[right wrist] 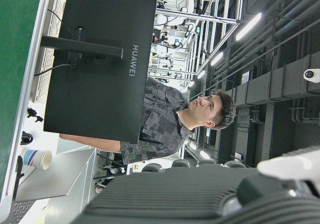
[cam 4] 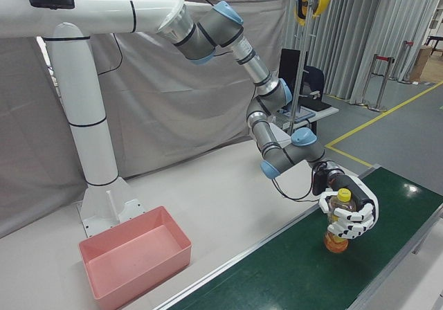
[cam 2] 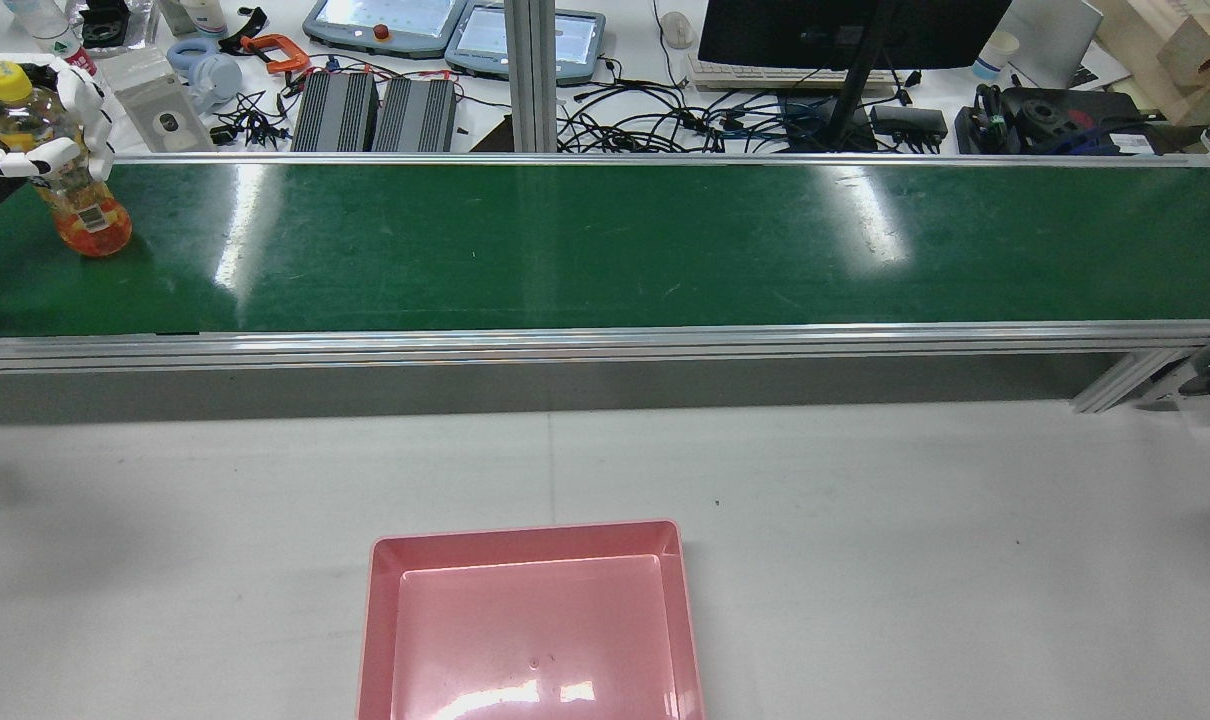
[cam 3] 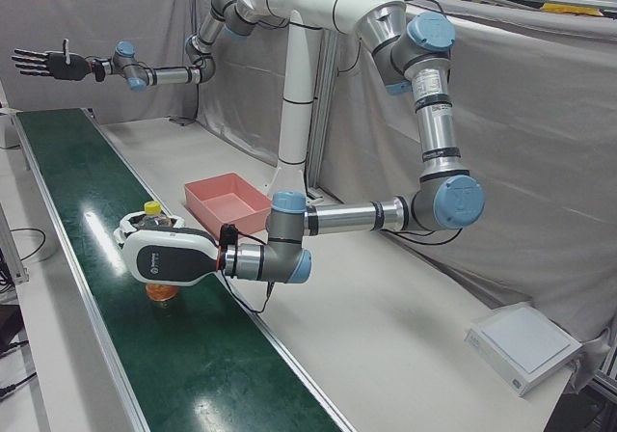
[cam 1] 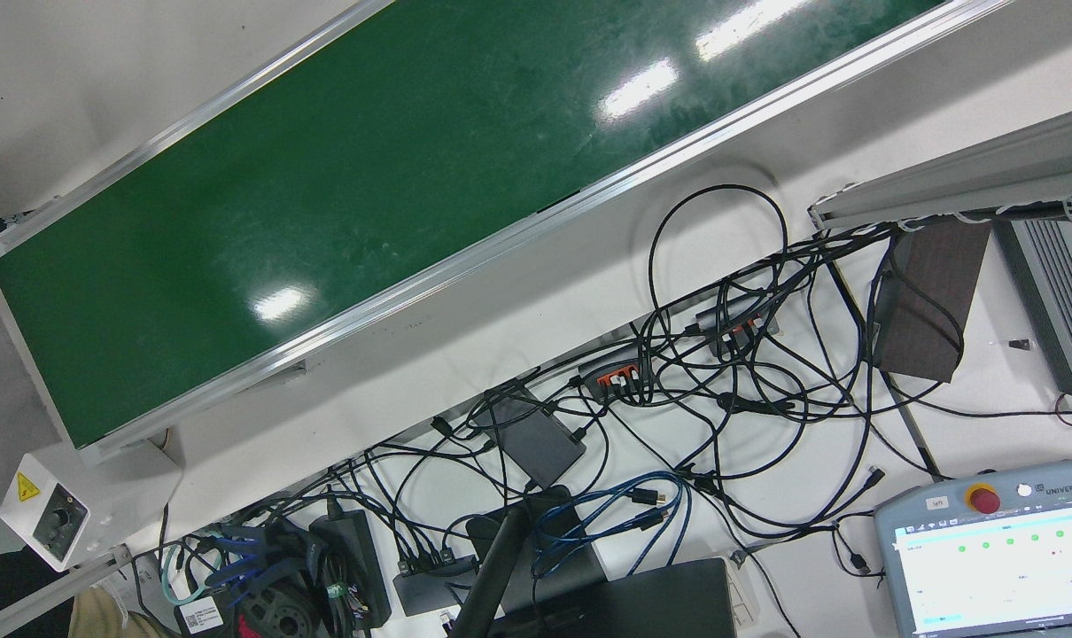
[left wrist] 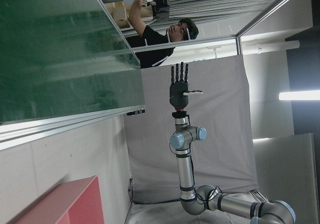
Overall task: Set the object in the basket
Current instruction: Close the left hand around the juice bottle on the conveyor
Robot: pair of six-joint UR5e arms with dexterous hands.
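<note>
A clear bottle with a yellow cap and orange contents stands upright at the far left end of the green conveyor belt in the rear view. My white left hand is shut around its upper body; the same hand and bottle show in the left-front view, and the hand and bottle in the right-front view. The bottle's base appears to touch the belt. My black right hand is held high over the belt's other end, open, fingers spread, holding nothing. The pink basket sits empty on the white table.
Behind the belt lie teach pendants, tangled cables, a monitor and power boxes. A person stands past the belt's end. A white flat box lies near the table's corner. Grey curtains back the arms.
</note>
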